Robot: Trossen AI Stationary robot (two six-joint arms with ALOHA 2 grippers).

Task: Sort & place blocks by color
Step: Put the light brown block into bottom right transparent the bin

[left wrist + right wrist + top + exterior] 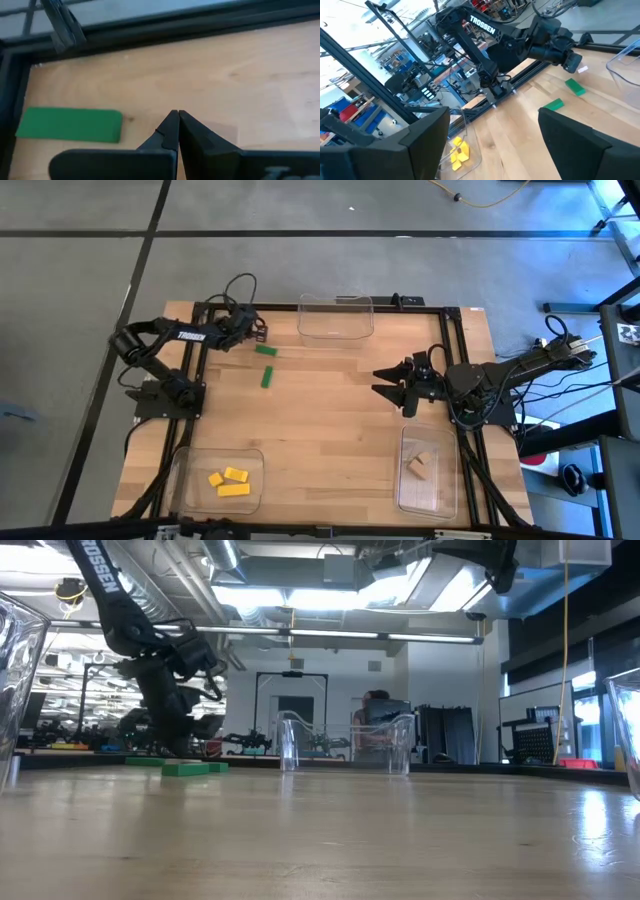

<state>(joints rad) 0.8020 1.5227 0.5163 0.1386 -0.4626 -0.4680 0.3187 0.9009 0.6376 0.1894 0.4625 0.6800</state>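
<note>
Three green blocks lie flat on the table's far-left part, one [265,351] just near-side of my left gripper [261,332], another a little nearer and the third by the far-left frame corner. In the left wrist view my left gripper [175,115] is shut and empty, with a green block [70,124] beside it. Three yellow blocks [230,480] lie in the near-left clear tray [182,470]. Tan blocks [418,465] lie in the near-right clear tray [448,480]. My right gripper [377,381] hovers open right of the table's middle, holding nothing; its wrist view shows two of the green blocks [576,87] [553,105] far ahead.
A third clear tray [335,317] stands at the middle of the far edge, with nothing seen inside it. A black frame [196,370] runs along the table's sides. Bare wood [320,430] stretches between the arms and the near trays. A person [378,705] sits in the room beyond.
</note>
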